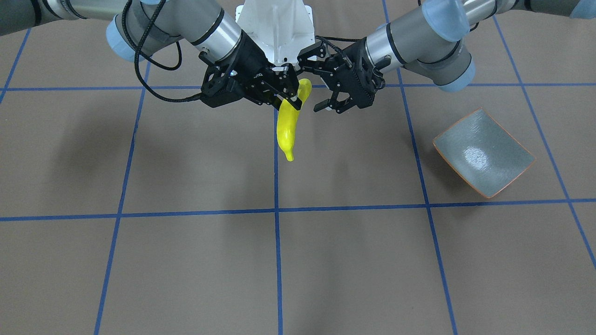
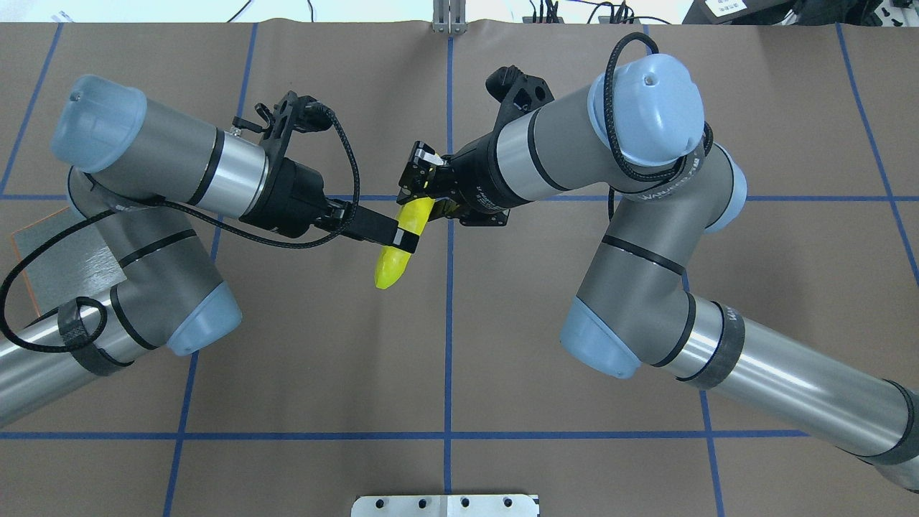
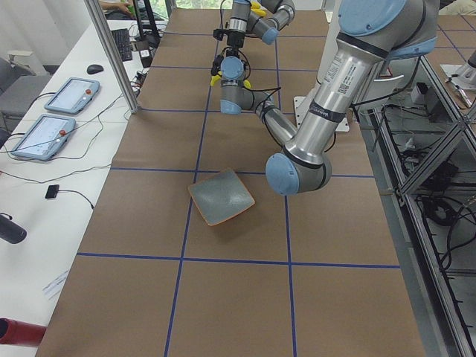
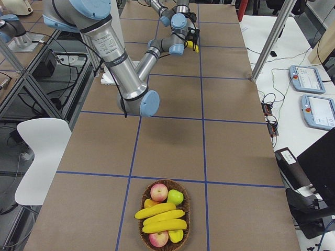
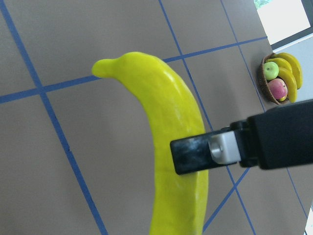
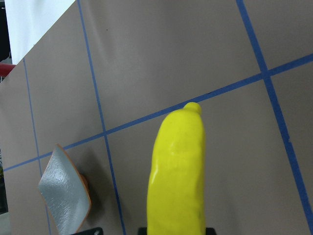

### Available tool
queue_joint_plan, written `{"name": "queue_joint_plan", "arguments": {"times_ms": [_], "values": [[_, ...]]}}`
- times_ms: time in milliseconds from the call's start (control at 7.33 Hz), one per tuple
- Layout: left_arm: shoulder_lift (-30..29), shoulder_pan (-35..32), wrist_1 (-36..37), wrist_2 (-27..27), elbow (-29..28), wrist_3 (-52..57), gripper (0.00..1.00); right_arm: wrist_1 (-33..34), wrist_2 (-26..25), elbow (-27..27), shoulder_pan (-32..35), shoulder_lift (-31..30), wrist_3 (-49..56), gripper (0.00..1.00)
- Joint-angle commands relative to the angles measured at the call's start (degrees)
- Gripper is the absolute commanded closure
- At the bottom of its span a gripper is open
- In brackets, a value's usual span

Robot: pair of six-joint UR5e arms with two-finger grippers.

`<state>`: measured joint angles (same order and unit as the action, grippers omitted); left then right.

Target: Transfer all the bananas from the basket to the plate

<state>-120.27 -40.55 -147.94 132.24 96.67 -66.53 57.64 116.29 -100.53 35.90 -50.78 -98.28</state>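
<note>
Under the right claw (image 1: pixel 293 97): held banana (image 1: pixel 286 130), pinched near its upper end and hanging tip-down, clear of the table (image 1: pixel 186 163).
Right claw: clamped on the held banana. Its own camera shows the fruit running straight out from the fingers to the tip, a line no other view gives.
Left claw (image 1: pixel 313 86): fingers spread wide, just beside the right claw and facing it.
Front against overhead: the front view shows a gap between the left claw's lower finger and the fruit. Overhead, one left finger overlaps the fruit, so contact cannot be told there.
Left wrist view: one black finger with a grey pad crosses the held banana; it is the right claw's finger.
Plate (image 1: pixel 484 153): on the table, well apart from both claws, out past the left claw's arm side, with its whole glazed face showing in the front view. Overhead, the left arm hides part of it.
Other bananas (image 4: pixel 159 218): three, side by side in the basket (image 4: pixel 188 209), far off on the right claw's arm side at the table's end. Only the right-side view shows them plainly; the left wrist view catches them small.
Apples (image 4: pixel 159 192): red and green, in the basket beside those bananas.
</note>
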Motion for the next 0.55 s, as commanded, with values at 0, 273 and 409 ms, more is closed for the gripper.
{"name": "queue_joint_plan", "arguments": {"times_ms": [0, 273, 409], "values": [[-0.14, 0.13, -1.74, -0.14, -0.16, 0.0, 0.02, -1.04, 1.3, -0.1, -0.04, 0.07, -0.95, 1.0], [-0.05, 0.12, -1.74, -0.14, -0.16, 0.0, 0.1, -1.65, 2.27, -0.37, -0.04, 0.07, -0.95, 1.0], [-0.05, 0.13, -1.74, -0.14, -0.16, 0.0, 0.18, -2.52, 2.71, -0.37, 0.05, 0.07, -0.95, 1.0]]}}
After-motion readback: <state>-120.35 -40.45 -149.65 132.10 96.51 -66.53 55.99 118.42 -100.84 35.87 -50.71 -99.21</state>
